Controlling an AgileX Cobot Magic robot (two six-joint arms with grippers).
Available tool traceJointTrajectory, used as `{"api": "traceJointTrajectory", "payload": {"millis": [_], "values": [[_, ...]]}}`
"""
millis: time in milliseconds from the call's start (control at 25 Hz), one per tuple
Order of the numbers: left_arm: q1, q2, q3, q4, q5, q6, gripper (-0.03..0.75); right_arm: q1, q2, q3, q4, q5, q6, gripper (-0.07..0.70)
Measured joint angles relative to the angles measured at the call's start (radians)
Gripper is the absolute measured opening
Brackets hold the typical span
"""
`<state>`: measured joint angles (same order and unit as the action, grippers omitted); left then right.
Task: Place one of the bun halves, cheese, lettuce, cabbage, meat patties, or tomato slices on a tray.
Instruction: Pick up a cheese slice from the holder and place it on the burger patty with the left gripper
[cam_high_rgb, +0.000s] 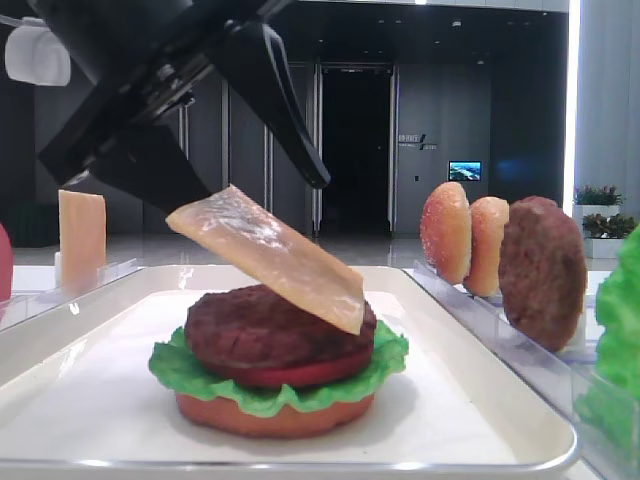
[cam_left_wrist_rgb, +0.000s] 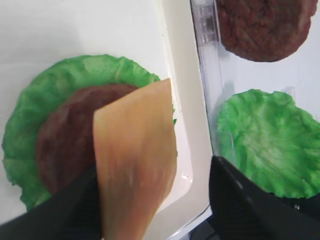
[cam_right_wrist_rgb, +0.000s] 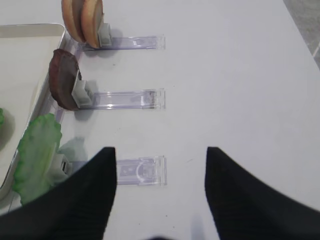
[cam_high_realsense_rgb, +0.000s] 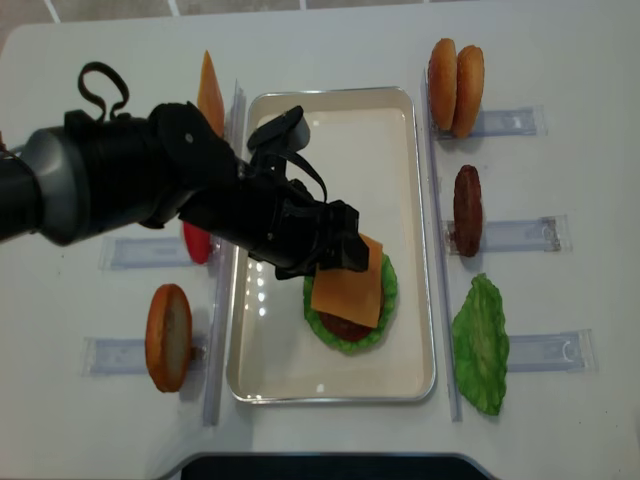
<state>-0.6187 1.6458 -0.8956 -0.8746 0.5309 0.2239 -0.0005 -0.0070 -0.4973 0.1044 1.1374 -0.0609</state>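
Note:
On the white tray (cam_high_rgb: 90, 385) sits a stack: flat bun half (cam_high_rgb: 270, 415), lettuce (cam_high_rgb: 190, 370), tomato slice (cam_high_rgb: 300, 375) and meat patty (cam_high_rgb: 250, 330). A glossy yellow-orange cheese slice (cam_high_rgb: 290, 265) slants over it, its lower edge on the patty and its upper end against one finger of my left gripper (cam_high_rgb: 255, 190). That gripper's jaws stand wide open; in the left wrist view the cheese (cam_left_wrist_rgb: 135, 165) leans on the left finger while the right finger (cam_left_wrist_rgb: 240, 200) is well apart. My right gripper (cam_right_wrist_rgb: 157, 155) is open and empty over the table.
Clear racks right of the tray hold two bun halves (cam_high_realsense_rgb: 455, 73), a patty (cam_high_realsense_rgb: 467, 210) and a lettuce leaf (cam_high_realsense_rgb: 482, 345). Racks on the left hold another cheese slice (cam_high_realsense_rgb: 210, 90), a tomato slice (cam_high_realsense_rgb: 195, 245) and a bun half (cam_high_realsense_rgb: 168, 337). The rack (cam_right_wrist_rgb: 140, 170) with the lettuce leaf lies below my right gripper.

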Motion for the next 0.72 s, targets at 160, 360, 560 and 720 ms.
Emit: {"api": "traceJointTrajectory", "payload": {"millis": [160,360,560,720], "values": [[0.000,-0.034,0.000,0.061,0.006,-0.047,0.472,0.000,0.000,0.000,0.000,0.000,0.000,0.408],[0.000,-0.081,0.000,0.149,0.043,-0.122,0.472,0.000,0.000,0.000,0.000,0.000,0.000,0.408],[0.000,-0.106,0.000,0.235,0.073,-0.194,0.472,0.000,0.000,0.000,0.000,0.000,0.000,0.408],[0.000,-0.114,-0.011,0.300,0.112,-0.243,0.472,0.000,0.000,0.000,0.000,0.000,0.000,0.408]]}}
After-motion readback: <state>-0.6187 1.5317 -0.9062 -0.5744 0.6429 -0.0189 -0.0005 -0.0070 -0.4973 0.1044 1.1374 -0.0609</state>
